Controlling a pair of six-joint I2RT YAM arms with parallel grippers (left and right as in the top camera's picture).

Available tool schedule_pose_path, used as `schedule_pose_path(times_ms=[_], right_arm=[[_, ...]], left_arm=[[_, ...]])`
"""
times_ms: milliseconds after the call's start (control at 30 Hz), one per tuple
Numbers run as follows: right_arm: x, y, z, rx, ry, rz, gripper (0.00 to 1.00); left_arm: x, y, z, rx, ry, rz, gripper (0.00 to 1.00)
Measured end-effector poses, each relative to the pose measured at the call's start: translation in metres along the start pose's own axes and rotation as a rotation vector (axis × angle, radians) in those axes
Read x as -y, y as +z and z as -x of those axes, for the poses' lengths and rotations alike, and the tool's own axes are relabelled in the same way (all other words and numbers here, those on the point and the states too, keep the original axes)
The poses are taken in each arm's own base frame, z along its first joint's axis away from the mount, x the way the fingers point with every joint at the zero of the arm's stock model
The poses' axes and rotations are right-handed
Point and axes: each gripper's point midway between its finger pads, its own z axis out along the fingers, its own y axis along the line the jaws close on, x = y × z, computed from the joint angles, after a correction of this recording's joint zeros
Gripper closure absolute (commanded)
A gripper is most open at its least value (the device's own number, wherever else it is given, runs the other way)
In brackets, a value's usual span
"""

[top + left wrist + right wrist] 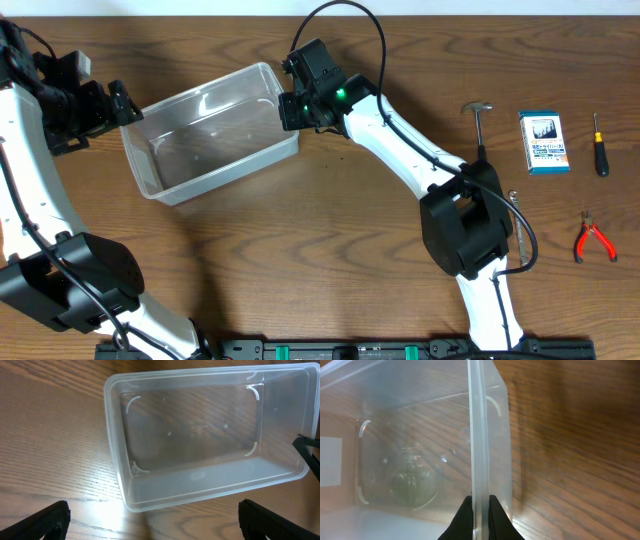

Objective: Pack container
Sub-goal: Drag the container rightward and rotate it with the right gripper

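**Overhead view.** Container (215, 140), upper left of centre, stands empty. The right gripper (292, 110) pinches its right-hand wall, and the left gripper (128, 103) is spread beside its left end. Hammer (480, 122), box (545, 142), screwdriver (599, 145) and pliers (592, 238) lie at far right — packing apparently not yet begun.

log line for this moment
right gripper: shut on wall of clear rectangular plastic tub | left gripper: open, near tub | tub: empty

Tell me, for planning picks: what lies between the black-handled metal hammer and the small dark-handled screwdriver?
A small blue-and-white rectangular box, shown in the overhead view.
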Motion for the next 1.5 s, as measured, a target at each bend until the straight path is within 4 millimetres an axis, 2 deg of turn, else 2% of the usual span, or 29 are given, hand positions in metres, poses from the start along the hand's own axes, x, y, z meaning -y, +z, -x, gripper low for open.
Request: schedule_pose_path(times_ms=[300, 833, 1033, 1233, 1367, 1500], right_arm=[[-0.006, -0.001, 0.006, 0.0, 0.038, 0.078, 0.99], [0.042, -0.015, 0.027, 0.031, 0.141, 0.031, 0.99], [0.049, -0.041, 0.032, 0.054, 0.152, -0.032, 0.99], [0.052, -0.083, 0.036, 0.082, 0.159, -0.109, 0.99], [0.056, -0.104, 0.032, 0.082, 0.164, -0.164, 0.99], [0.062, -0.125, 0.019, 0.049, 0.175, -0.229, 0.99]], left_arm=[[0.0, 0.0, 0.0, 0.0, 0.0, 0.0, 0.02], [0.0, 0.0, 0.0, 0.0, 0.0, 0.0, 0.02], [0.0, 0.0, 0.0, 0.0, 0.0, 0.0, 0.02], [0.0, 0.0, 0.0, 0.0, 0.0, 0.0, 0.02], [0.0, 0.0, 0.0, 0.0, 0.0, 0.0, 0.02], [0.0, 0.0, -0.001, -0.002, -0.001, 0.0, 0.02]])
